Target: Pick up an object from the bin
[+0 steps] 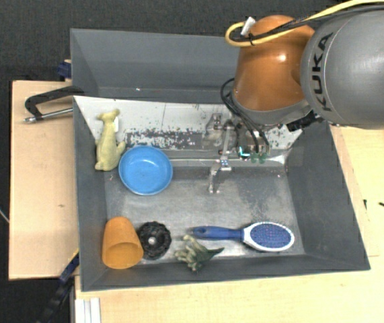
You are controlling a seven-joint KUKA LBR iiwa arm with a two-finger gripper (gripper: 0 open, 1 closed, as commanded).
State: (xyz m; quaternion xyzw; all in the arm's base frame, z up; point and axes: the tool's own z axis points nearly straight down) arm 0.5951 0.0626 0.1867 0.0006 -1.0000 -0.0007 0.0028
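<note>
A grey metal bin [326, 194] holds a handful of small things, well spread out. Along the near wall, from the left, lie an orange cup [121, 243] tipped on its side, a black wheel [154, 239] touching it, a green toy dinosaur [197, 253] and a blue brush [245, 235] with a round head. Further back on the left sits a blue bowl [145, 170], upright, with a yellow toy animal [108, 142] just beside it against the left wall.

Furthest back, the tool [222, 159] hangs low over bare bin floor, to the right of the bowl and apart from it. Nothing is in it, and I cannot tell whether it is spread or pressed together (the shiny floor confuses its outline).

The bowl is the nearest thing to it. It looks like thin plastic: probably light, stiff and smooth, so it may slide when nudged. The rim is likely the best hold, one side inside and one outside; the nearer right edge seems easiest.
</note>
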